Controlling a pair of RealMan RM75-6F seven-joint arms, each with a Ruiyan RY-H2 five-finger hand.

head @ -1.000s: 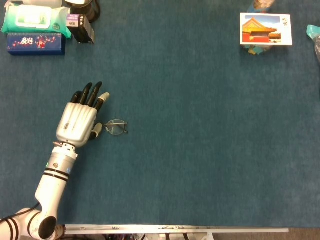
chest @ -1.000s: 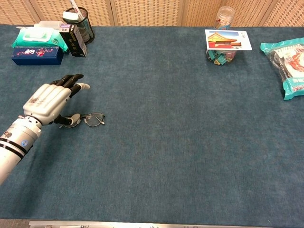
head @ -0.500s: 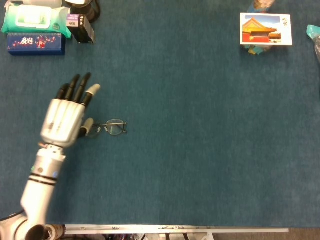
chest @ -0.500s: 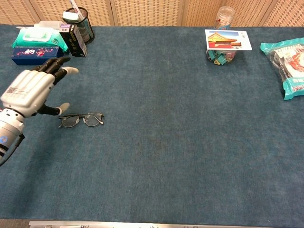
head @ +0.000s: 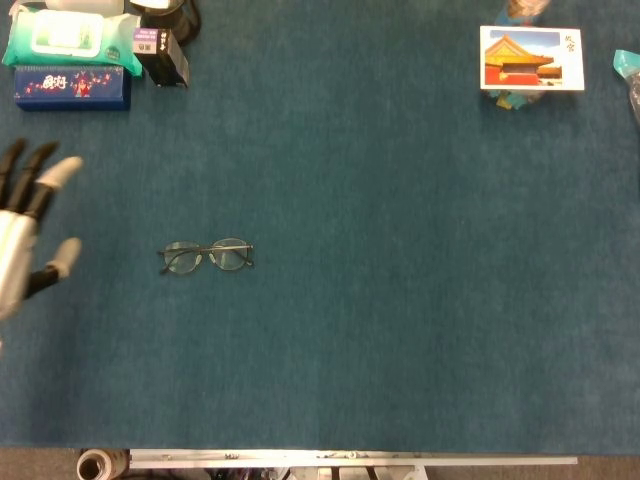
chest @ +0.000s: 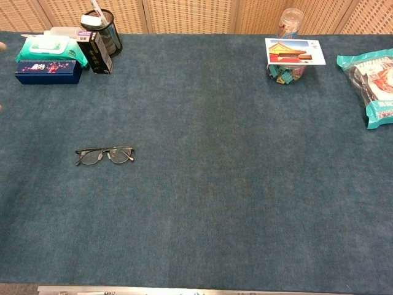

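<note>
— One hand only shows: the left hand point(head: 25, 235), cut by the left edge of the head view. Its fingers point(head: 40, 165) are spread apart and it holds nothing.

— Is it touching anything?

— No. The nearest thing is the pair of glasses point(head: 206, 256), lying flat on the blue table cover point(head: 400, 300), lenses side by side, apart from the hand with bare cloth between them. My guess is that they lie folded so the frame sits steady.

— And the back left corner?

— A pack of wet wipes point(chest: 44, 47) sits against a dark blue box point(chest: 48, 70); just to their right stand a small black carton point(chest: 96, 52) and a dark cup point(chest: 108, 34) with something white in it. Bunched at the far edge, they look parked out of the working space.

— Further right?

— Open cloth through the middle, then a postcard point(chest: 295, 51) showing a red building, lying on top of a clear jar point(chest: 290, 24) that seems to serve as its stand. Far right, a teal snack bag point(chest: 374, 86) lies at the table's edge, partly cut off.

— The right hand?

— Neither camera shows it.
</note>
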